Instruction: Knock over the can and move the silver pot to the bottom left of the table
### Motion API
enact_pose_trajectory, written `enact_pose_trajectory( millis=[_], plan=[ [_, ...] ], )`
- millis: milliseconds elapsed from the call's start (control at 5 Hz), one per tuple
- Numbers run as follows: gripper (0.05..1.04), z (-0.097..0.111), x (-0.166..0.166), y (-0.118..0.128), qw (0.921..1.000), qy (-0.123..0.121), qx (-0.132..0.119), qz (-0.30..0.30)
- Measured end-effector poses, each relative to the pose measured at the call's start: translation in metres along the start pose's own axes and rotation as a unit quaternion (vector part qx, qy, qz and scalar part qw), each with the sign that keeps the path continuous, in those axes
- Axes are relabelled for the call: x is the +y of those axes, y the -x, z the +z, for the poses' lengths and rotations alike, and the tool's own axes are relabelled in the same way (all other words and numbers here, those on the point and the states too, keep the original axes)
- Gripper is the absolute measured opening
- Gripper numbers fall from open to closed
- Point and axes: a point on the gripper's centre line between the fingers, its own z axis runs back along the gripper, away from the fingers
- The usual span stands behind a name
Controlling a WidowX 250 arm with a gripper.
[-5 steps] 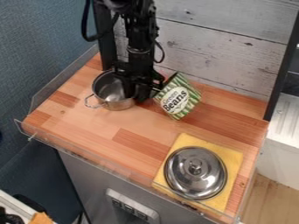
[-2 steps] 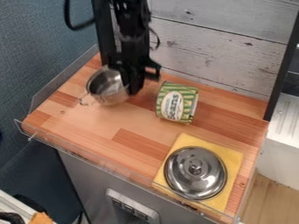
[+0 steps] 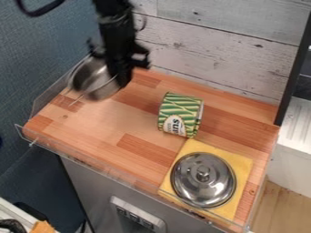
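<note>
Pot [image 3: 91,83] looks light, stiff, slippery; best grabbed by rim, where claw [image 3: 119,82] pinches it, tilted.

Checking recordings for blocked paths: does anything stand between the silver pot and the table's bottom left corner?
Nothing visible stands between the silver pot and that corner; the can lies off to the pot's right.

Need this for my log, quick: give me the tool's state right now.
Tool: closed, holding the silver pot by its rim, the pot tilted.
</note>
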Motion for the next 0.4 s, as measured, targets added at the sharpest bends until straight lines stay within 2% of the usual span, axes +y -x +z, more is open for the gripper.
enact_pose_trajectory(
  millis=[200, 400],
  plan=[
    [0.077, -0.018, 0.017, 0.014, 0.9999, -0.006, 0.009, 0.014],
    [0.077, -0.047, 0.036, 0.020, 0.9983, -0.013, 0.029, 0.048]
  ],
)
